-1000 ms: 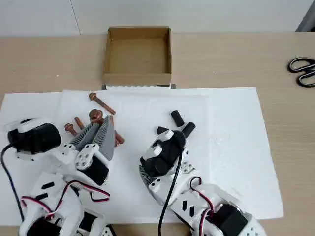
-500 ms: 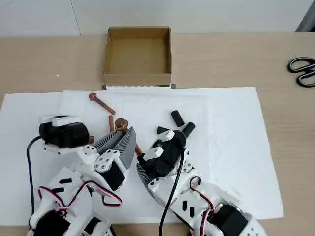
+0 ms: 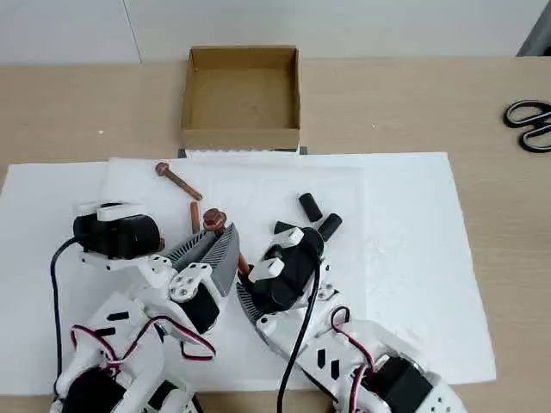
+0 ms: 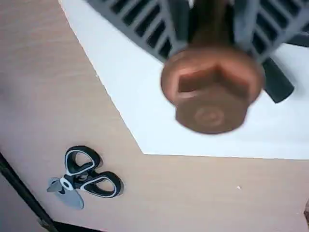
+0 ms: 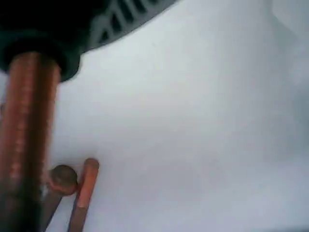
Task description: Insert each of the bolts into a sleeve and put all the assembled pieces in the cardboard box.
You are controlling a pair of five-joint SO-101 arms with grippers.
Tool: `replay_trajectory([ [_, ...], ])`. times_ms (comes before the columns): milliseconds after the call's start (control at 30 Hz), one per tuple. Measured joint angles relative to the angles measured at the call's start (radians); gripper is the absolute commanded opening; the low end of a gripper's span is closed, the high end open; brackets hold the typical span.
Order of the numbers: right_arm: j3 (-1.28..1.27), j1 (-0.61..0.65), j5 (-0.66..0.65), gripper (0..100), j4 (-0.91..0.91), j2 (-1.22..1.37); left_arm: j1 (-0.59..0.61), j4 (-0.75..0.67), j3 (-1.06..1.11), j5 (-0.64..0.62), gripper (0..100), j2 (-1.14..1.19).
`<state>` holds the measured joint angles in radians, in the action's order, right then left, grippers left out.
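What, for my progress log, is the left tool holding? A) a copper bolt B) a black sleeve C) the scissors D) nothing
A: in the left wrist view the left tool clamps a copper bolt, its hex head facing the camera.

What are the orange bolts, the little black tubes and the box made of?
The bolts look copper-coloured, either metal or plastic. Their dull, even sheen leaves it open. The sleeves are probably black plastic or rubber, as they are matte with no glint. The box is cardboard, plain matte brown with thick folded walls.
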<state>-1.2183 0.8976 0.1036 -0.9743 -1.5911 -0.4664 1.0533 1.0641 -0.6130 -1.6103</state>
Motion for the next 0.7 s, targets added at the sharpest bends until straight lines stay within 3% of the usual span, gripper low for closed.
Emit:
replay_trajectory([
  [300,0.002,0.0,-0.04,0.2,0.032,-0.002,-0.086,0.075,0.003,0.006,1,0.005],
  [700,-0.003,0.005,-0.097,0.2,0.1,0.002,-0.098,0.201,-0.014,0.106,1,-0.002],
])
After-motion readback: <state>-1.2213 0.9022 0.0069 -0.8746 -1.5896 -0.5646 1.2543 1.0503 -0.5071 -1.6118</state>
